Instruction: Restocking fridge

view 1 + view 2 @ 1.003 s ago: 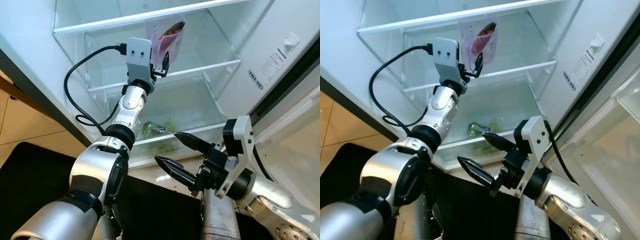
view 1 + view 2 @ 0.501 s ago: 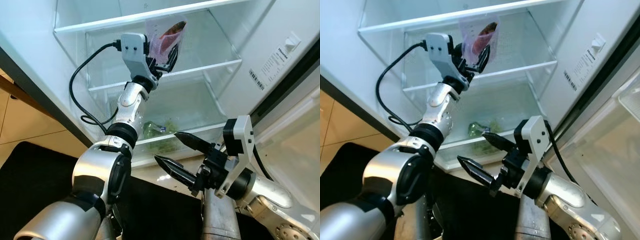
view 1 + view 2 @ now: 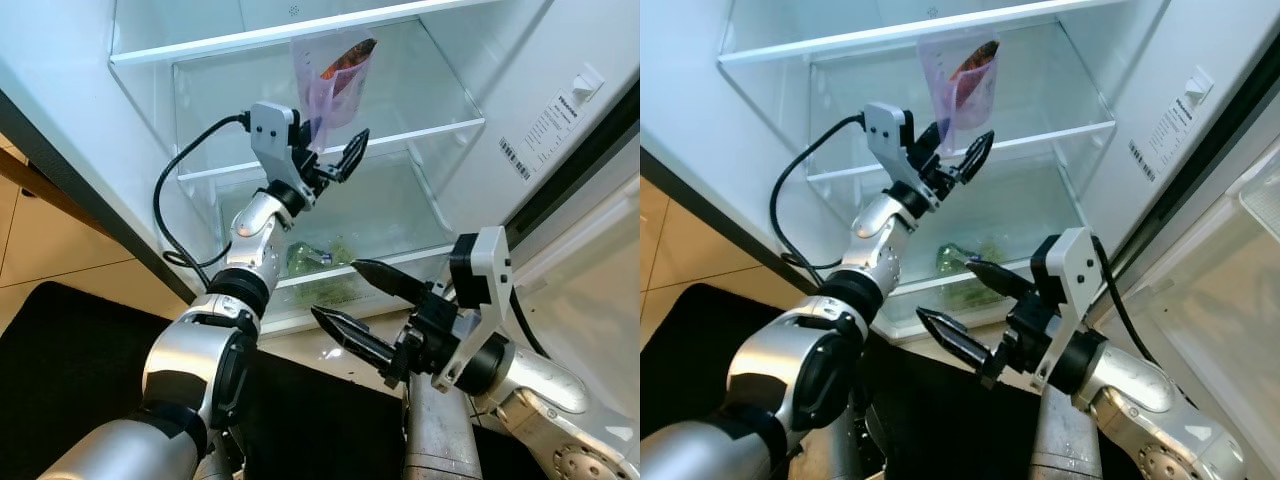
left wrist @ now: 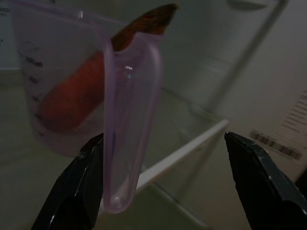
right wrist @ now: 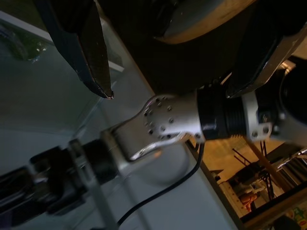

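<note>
Purple cup (image 3: 332,85) on glass shelf (image 3: 420,135) — left gripper (image 3: 335,160) spread, just below

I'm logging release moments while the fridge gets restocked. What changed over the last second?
The left end effector let go of the purple measuring cup with the carrot: its fingers have opened and it has drawn back and down from the cup, which stands on the glass shelf. The right end effector stayed open and low, and the greens remain on the lower shelf.
</note>
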You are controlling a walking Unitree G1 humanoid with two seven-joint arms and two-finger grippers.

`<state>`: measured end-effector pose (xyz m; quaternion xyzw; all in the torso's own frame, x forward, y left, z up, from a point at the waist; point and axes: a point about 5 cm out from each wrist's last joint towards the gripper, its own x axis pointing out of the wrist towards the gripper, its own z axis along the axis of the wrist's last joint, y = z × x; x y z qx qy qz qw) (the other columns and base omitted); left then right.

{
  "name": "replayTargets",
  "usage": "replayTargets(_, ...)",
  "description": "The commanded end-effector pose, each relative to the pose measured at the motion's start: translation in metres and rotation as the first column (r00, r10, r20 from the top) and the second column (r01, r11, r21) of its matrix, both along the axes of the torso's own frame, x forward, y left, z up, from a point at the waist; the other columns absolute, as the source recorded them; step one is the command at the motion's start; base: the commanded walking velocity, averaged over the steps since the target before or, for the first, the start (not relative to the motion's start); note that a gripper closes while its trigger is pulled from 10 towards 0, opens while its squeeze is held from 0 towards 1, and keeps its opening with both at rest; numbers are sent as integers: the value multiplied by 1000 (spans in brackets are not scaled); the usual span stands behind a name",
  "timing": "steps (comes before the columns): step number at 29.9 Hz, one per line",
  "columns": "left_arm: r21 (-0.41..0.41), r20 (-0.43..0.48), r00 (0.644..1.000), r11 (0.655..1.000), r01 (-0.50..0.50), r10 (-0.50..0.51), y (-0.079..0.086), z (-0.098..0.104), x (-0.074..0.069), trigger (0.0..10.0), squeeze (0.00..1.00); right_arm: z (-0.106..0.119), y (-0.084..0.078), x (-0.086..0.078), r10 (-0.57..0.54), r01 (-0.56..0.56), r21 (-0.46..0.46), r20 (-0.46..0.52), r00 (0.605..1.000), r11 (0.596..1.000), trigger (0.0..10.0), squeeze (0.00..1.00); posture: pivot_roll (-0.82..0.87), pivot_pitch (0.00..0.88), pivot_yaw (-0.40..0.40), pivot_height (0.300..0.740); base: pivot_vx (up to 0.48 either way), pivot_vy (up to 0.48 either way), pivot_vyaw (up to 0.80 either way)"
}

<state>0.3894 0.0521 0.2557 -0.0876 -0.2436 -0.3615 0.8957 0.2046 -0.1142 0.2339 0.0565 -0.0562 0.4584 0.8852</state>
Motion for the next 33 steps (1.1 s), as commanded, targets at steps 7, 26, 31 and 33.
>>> replayTargets(7,6,5,999,999,43,-43,2,-16,-9,10000,0,-3,1,-1,25,-25,5,-3,1000,1000,10000,0,-226,403,131,411,0,0,0)
replayTargets(26,49,8,999,998,-45,44,33,-38,-24,10000,0,-2,-1,4,37,-37,2,15,999,999,10000,0,-214,367,129,411,0,0,0)
replayTargets(31,43,-26,994,994,-103,104,44,-50,-31,10000,0,-3,-3,8,35,-35,0,21,999,999,10000,0,-209,352,132,411,0,0,0)
replayTargets(33,49,-42,992,992,-117,119,49,-57,-36,10000,0,-3,-4,10,34,-34,-1,26,999,999,10000,0,-203,341,131,411,0,0,0)
